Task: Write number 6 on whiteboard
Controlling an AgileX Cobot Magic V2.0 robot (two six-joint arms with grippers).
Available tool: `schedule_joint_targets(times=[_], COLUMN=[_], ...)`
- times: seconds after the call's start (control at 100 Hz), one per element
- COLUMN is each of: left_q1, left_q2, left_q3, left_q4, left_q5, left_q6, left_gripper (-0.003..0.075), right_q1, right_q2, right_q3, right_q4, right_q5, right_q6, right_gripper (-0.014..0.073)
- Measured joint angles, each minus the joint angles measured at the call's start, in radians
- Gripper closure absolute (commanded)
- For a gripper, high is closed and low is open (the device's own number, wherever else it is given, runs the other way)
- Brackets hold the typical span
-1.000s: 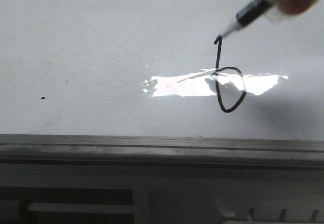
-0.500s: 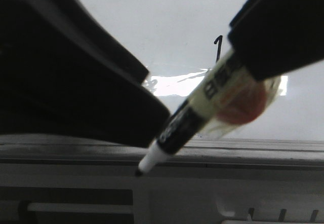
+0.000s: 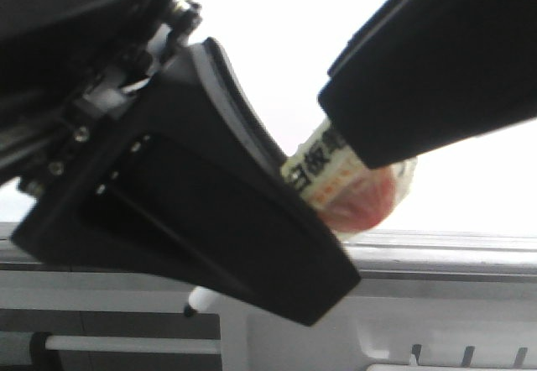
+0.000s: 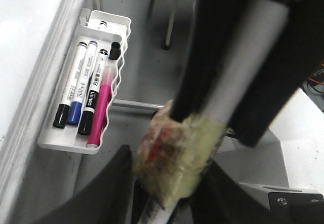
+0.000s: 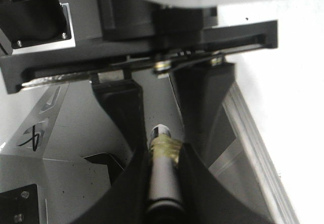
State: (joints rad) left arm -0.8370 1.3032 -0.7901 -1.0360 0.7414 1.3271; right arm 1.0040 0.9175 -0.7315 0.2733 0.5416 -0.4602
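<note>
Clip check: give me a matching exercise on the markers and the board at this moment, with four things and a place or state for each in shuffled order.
Things:
1. taped marker
2. pink marker
3. blue-capped marker
4. whiteboard

Places or states:
A. lies in the white tray between two black-capped markers
B. gripped by the right hand
C. bright white surface behind both arms
D. lies in the tray next to its wavy wall

Pairs: 1-B, 2-D, 3-A, 4-C.
</note>
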Motion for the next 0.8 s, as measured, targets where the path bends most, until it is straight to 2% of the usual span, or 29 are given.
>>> schedule_joint_targets(times=[0.07,0.22,0.29,0.36,0.51,0.58,0.64,0.69,0.76,0.8], left_q1=[0.000,-0.002,-0.002,-0.002,-0.002,-0.002,-0.002,-0.002,-0.002,-0.002], left_q2=[0.000,0.000,0.000,0.000,0.000,0.001,0.001,0.001,0.001,0.001], left_q3=[0.000,-0.002,-0.004,-0.004,-0.005,-0.005,-0.005,0.003,0.018,0.029], left_q4=[0.008,0.025,0.027,0.027,0.023,0.023,0.010,-0.019,-0.098,-0.162], left_q5=[0.009,0.020,0.020,0.020,0.020,0.009,-0.020,-0.064,-0.165,-0.236], left_q6=[0.004,0.026,0.028,0.029,0.020,0.016,0.004,-0.012,-0.028,-0.031], left_gripper=[0.0742,0.0739,0.0739,0.0739,0.0739,0.0739,0.0739,0.0739,0.0739,0.0739], right_q1=[0.000,0.000,0.000,0.000,-0.013,-0.038,-0.066,-0.096,-0.143,-0.172], right_q2=[0.002,0.002,0.002,0.002,0.002,0.000,-0.013,-0.037,-0.081,-0.107], right_q3=[0.000,0.000,0.000,0.000,0.000,0.000,0.000,0.000,0.000,0.000], right_q4=[0.000,0.010,0.011,0.011,-0.008,-0.019,-0.026,-0.031,-0.033,-0.033], right_q5=[-0.004,-0.004,-0.004,-0.004,-0.007,-0.010,-0.007,0.005,0.025,0.032], right_q6=[0.000,0.005,0.005,0.005,0.005,0.005,0.005,0.005,0.005,0.005], right_gripper=[0.0660,0.0659,0.0629,0.0526,0.0114,0.0021,0.0031,0.0078,0.0222,0.0347])
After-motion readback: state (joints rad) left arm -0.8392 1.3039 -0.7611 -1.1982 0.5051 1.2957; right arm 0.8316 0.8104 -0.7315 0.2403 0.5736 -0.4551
